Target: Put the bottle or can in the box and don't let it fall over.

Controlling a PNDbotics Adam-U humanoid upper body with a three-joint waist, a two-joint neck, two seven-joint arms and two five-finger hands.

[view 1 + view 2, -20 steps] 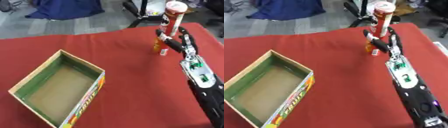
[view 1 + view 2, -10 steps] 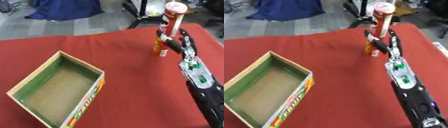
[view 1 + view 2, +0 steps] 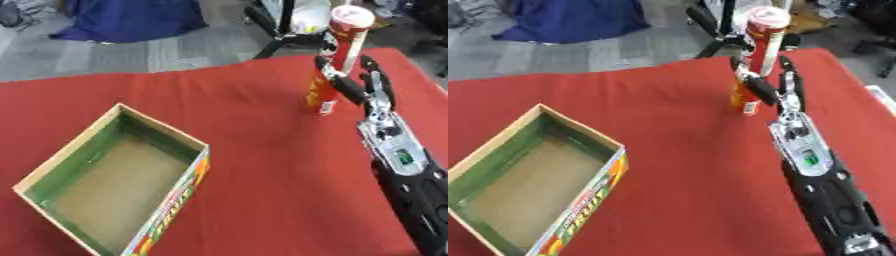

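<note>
Left eye view showed right hand [image 3: 363,87] fingers open near the tall can [image 3: 337,60]; carried carelessly, it could topple short of the box [image 3: 114,185].

Both views look down from the robot's head onto the red table [image 3: 245,150], facing away from the body toward the grey floor [image 3: 175,50] beyond the far edge. They sit close together, side by side, so the scenes nearly match: each takes in the open box [image 3: 114,185] at the lower left, the tall can [image 3: 756,60] near the far right, and the right arm entering from the lower right. The right eye shows everything shifted slightly leftward. The table seems to lie a little askew, suggesting a tilted head.
</note>
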